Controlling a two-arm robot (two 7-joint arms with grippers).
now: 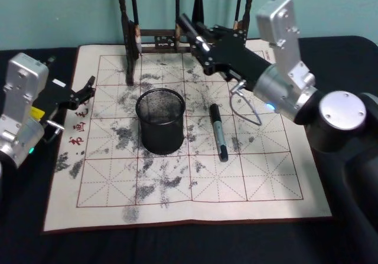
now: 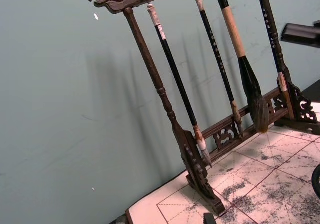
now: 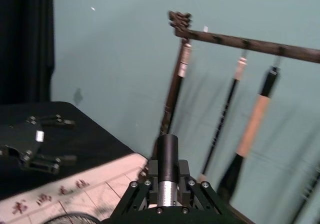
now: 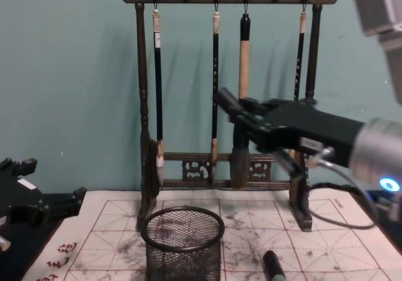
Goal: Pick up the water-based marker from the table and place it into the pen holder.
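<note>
Right hand [image 1: 202, 42], upper centre before the brush rack [image 4: 143, 136]: clamped round a marker [image 3: 168, 156], black cap, silver barrel. Second marker [image 1: 218, 132], black-capped, grey-bodied, flat on the mat [image 1: 248, 187] right of the mesh pen holder [image 1: 160, 121]. Left hand [image 1: 88, 91] spread, empty, at left edge.

marker [image 1: 218, 132] on table [image 1: 177, 243] right of pen holder [image 1: 160, 120]; brush rack [image 1: 129, 45] behind
</note>
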